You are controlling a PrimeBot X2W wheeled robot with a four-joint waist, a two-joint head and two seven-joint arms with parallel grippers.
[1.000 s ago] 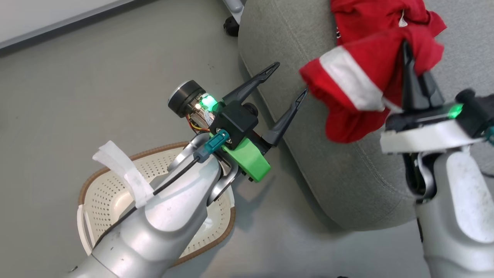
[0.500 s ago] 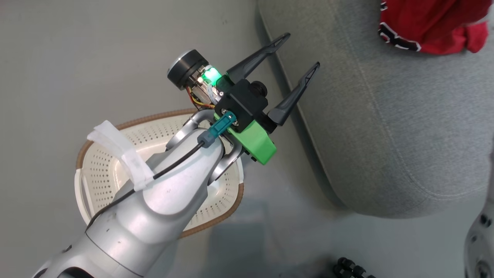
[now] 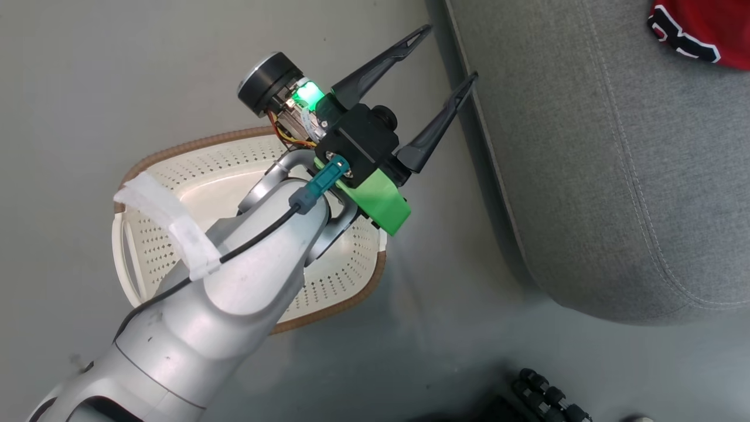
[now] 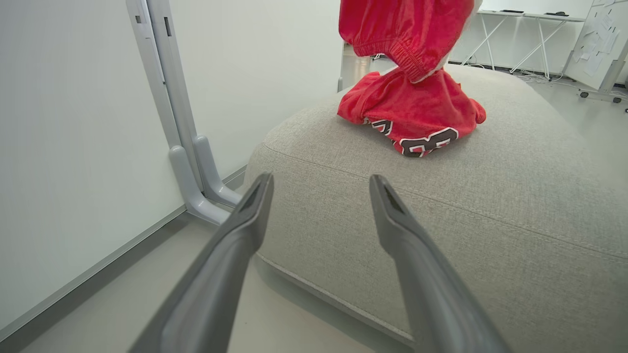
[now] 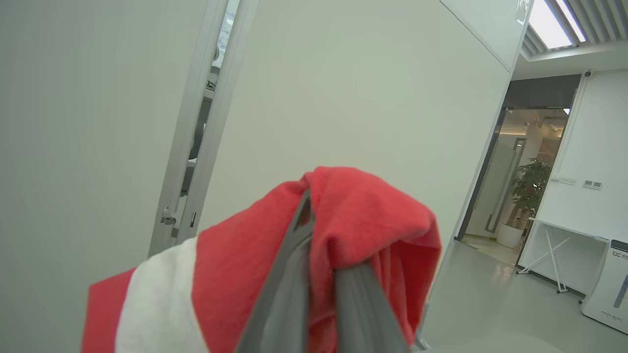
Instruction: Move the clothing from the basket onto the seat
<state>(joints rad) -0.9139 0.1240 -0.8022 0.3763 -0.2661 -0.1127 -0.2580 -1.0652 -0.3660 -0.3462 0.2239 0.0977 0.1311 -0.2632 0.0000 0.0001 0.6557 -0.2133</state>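
My left gripper [image 3: 448,55] is open and holds nothing. It hovers over the floor between the cream perforated basket [image 3: 146,246] and the grey seat [image 3: 586,176]. My forearm hides part of the basket, and no fabric lies in the part I can see. One red garment with black-and-white lettering [image 4: 412,113] lies bunched on the seat [image 4: 441,206], beyond the open left gripper [image 4: 321,180]; its edge [image 3: 703,29] is at the head view's top right. A second red garment [image 4: 407,34] hangs just above it. My right gripper [image 5: 321,235] is shut on this white-striped red fabric [image 5: 373,215].
A white wall panel with a grey post foot [image 4: 196,162] stands left of the seat. Black ribbed parts [image 3: 545,392] sit at the bottom of the head view. Grey floor lies between basket and seat. A white folding table [image 5: 564,255] stands far off.
The head camera has shifted, so the basket and seat sit differently in the picture. The right gripper and its red garment have passed out of the head view. The left gripper stays open.
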